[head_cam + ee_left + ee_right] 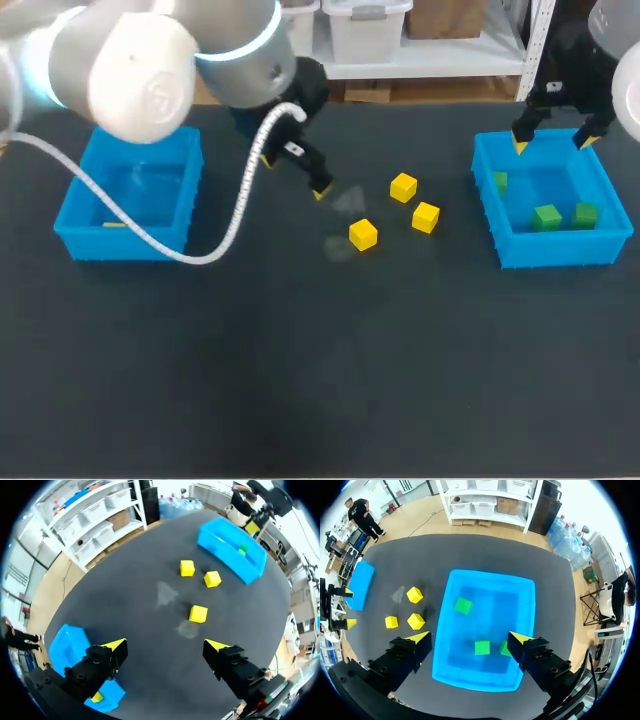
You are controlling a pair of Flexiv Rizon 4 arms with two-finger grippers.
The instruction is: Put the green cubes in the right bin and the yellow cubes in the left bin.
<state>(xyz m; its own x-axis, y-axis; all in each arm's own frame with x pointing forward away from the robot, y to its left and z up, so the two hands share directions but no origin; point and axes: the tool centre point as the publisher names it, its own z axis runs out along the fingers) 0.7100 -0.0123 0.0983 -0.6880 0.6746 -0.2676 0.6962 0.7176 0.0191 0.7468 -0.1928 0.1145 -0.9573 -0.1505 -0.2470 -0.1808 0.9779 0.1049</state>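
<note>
Left gripper [166, 644] spread — yellow cubes [198, 613] lie ahead; right gripper [469, 636] spread above binned green cubes [481, 647]

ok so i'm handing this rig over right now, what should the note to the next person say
The left end effector is open and empty, over the table between the left bin and the loose cubes.
The right end effector is open and empty, above the right bin.
Done: three green cubes are in the right bin, and one yellow cube is in the left bin.
Left: three yellow cubes on the table go to the left bin.
</note>
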